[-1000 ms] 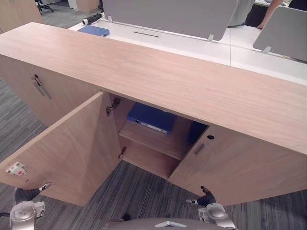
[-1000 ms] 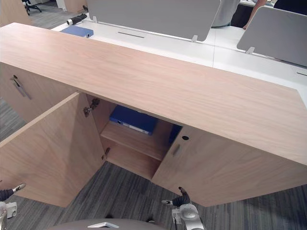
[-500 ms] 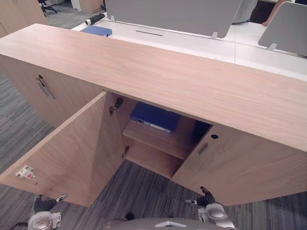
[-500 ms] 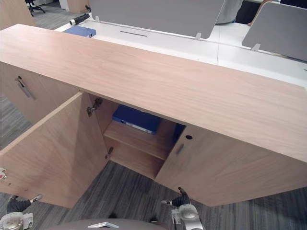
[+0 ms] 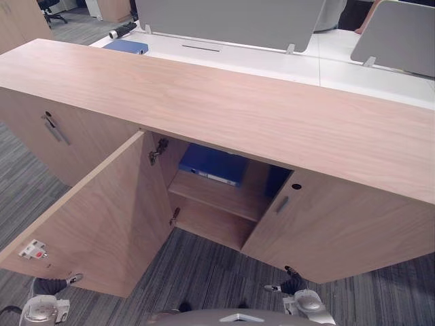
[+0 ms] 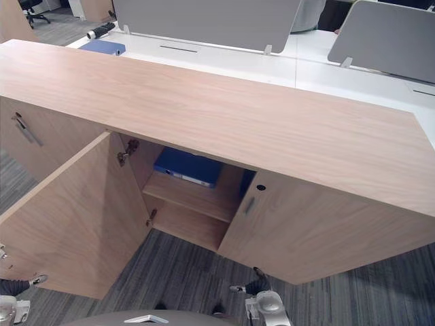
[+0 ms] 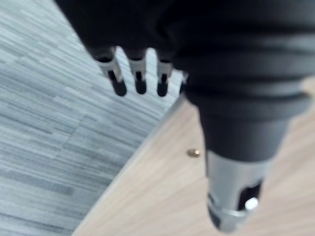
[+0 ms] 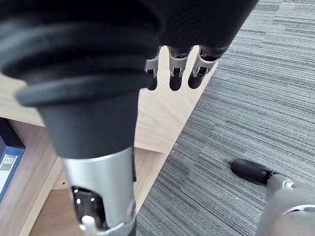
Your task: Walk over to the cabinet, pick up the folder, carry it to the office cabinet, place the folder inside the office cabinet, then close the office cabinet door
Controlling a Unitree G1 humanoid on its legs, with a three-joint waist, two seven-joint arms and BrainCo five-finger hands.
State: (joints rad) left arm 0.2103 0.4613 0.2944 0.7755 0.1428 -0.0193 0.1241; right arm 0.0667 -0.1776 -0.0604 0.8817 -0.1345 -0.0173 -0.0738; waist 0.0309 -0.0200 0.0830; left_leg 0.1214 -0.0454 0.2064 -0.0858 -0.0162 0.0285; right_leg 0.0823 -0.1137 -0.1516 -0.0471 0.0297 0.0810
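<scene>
A: Where's the folder?
B: The blue folder (image 5: 216, 164) lies flat on the upper shelf (image 5: 219, 195) inside the office cabinet (image 5: 224, 109), past its wide-open left door (image 5: 102, 217).
A: Hands?
B: The left robot hand (image 7: 231, 64) is released, fingers straight and empty, low by that door's edge. The right robot hand (image 8: 98, 59) is released too, low before the cabinet's closed right door (image 5: 333, 231).

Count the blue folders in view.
2 for certain: one folder on the shelf inside the open cabinet, and one on the white desk behind it. A blue shape behind the right door may be a third.
</scene>
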